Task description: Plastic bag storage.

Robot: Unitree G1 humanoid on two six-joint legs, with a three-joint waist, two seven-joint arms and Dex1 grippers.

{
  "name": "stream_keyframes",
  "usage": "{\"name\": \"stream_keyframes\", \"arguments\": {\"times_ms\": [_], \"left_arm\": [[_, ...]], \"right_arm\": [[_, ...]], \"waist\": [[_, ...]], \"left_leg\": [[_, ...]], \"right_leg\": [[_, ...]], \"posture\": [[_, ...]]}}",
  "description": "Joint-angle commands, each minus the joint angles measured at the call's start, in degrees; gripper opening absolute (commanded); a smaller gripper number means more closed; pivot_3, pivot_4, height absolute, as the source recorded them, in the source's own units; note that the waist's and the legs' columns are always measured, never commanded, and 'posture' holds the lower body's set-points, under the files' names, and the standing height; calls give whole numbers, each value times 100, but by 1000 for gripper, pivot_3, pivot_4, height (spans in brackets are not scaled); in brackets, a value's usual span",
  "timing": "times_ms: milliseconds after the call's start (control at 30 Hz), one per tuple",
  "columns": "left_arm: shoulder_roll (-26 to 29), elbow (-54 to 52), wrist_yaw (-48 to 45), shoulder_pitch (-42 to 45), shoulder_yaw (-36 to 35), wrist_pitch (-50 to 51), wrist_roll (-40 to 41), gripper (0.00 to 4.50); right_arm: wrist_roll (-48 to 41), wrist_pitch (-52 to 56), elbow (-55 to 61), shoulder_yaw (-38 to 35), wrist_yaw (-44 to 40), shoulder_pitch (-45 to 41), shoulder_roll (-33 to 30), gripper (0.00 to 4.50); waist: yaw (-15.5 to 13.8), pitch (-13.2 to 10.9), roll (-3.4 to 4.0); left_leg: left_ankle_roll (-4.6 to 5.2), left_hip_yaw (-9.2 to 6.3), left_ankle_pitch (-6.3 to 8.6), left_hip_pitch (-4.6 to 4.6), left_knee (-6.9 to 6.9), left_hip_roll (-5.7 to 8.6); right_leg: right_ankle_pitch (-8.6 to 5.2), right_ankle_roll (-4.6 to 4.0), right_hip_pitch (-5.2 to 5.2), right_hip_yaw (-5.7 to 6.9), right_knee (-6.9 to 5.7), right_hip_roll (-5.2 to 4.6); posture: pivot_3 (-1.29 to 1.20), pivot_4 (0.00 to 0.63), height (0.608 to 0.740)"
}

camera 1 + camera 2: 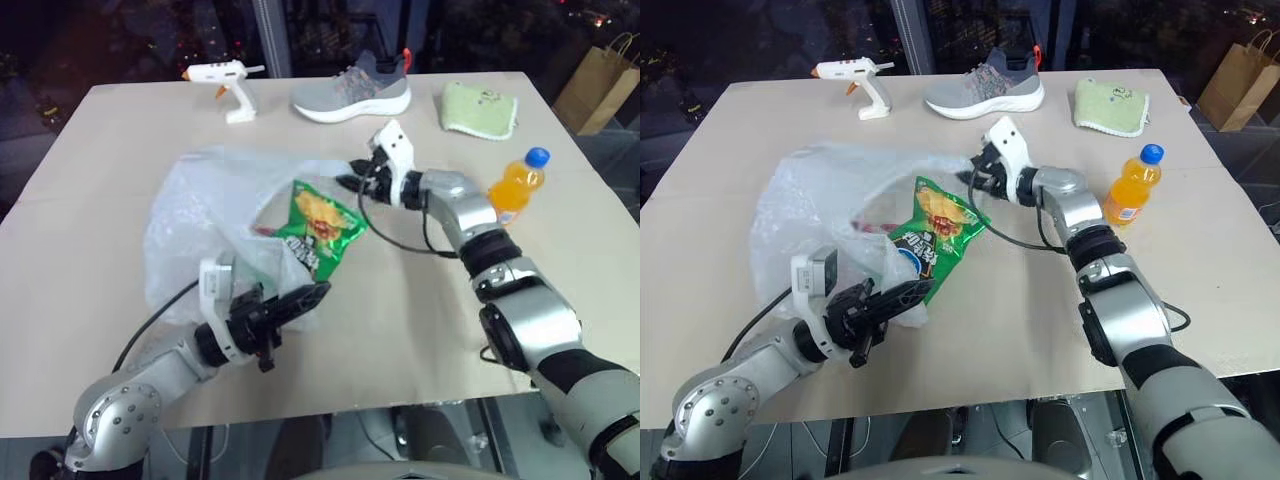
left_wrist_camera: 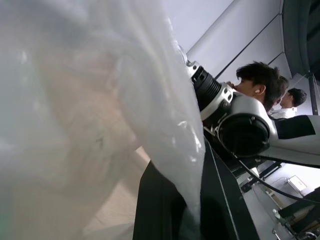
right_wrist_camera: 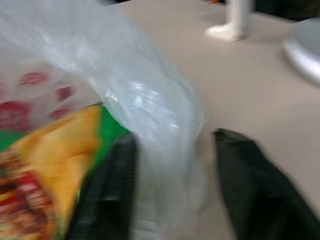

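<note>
The plastic bag (image 1: 200,215) lies crumpled and translucent in the middle of the table, with red print showing through the film. A green snack packet (image 1: 320,228) sticks out of its mouth on the right. My left gripper (image 1: 305,298) is at the bag's near edge and is shut on the film, which drapes over its fingers (image 2: 165,210). At the bag's far right edge, beside the packet, my right gripper (image 1: 350,182) points left. In the right wrist view its two black fingers (image 3: 107,195) stand apart with a fold of the bag (image 3: 160,115) between them.
Along the table's far side lie a white glue gun (image 1: 225,85), a grey shoe (image 1: 352,88) and a green cloth (image 1: 478,108). An orange drink bottle (image 1: 516,188) stands just right of my right forearm. A brown paper bag (image 1: 600,85) stands off the table. People (image 2: 260,82) are off to my right.
</note>
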State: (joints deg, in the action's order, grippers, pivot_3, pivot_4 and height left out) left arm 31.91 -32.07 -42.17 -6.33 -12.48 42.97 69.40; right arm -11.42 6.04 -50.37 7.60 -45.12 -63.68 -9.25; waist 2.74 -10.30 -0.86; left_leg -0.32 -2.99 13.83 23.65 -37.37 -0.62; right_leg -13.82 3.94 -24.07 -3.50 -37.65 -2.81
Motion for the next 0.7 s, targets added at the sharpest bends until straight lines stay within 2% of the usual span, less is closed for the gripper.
{"name": "stream_keyframes", "arguments": {"times_ms": [33, 67, 333, 533, 633, 700], "left_arm": [[47, 12, -92, 144, -48, -106, -4, 0], [47, 83, -88, 231, -44, -110, -37, 0], [-58, 772, 42, 1035, -26, -302, -548, 0], [-414, 1415, 443, 2014, -62, -305, -631, 0], [-594, 1716, 547, 2299, 17, -295, -739, 0], [-625, 1770, 534, 2305, 46, -241, -775, 0]], "right_arm": [[30, -182, -35, -346, 206, -174, -128, 267], [50, -185, -29, -415, 296, -163, -182, 48], [216, 174, 263, -843, 1028, -3, -672, 48], [320, 1218, 1451, -867, 1130, 503, -1337, 48], [517, 1918, 2513, -626, 834, 1051, -1946, 1002], [488, 2217, 3103, -642, 777, 1275, -2155, 1979]], "waist": [[-12, 0, 0], [-18, 0, 0], [-31, 0, 0], [-42, 0, 0], [-44, 0, 0], [-41, 0, 0]], "left_leg": [[0, 0, 0, 0, 0, 0], [0, 0, 0, 0, 0, 0], [0, 1, 0, 1, 0, 1], [0, -2, -1, 6, -3, 4], [0, -2, -1, 8, -2, 4], [0, 0, -1, 9, -1, 4]], "right_leg": [[0, 0, 0, 0, 0, 0], [0, 0, 0, 0, 0, 0], [0, 0, 0, 0, -1, 0], [1, 1, 1, 4, 1, -4], [0, 1, 1, 5, 6, -5], [0, 1, 1, 4, 9, -5]], "posture": [[0, 150, 740], [0, 150, 740], [0, 150, 740], [0, 150, 740], [0, 150, 740], [0, 150, 740]]}}
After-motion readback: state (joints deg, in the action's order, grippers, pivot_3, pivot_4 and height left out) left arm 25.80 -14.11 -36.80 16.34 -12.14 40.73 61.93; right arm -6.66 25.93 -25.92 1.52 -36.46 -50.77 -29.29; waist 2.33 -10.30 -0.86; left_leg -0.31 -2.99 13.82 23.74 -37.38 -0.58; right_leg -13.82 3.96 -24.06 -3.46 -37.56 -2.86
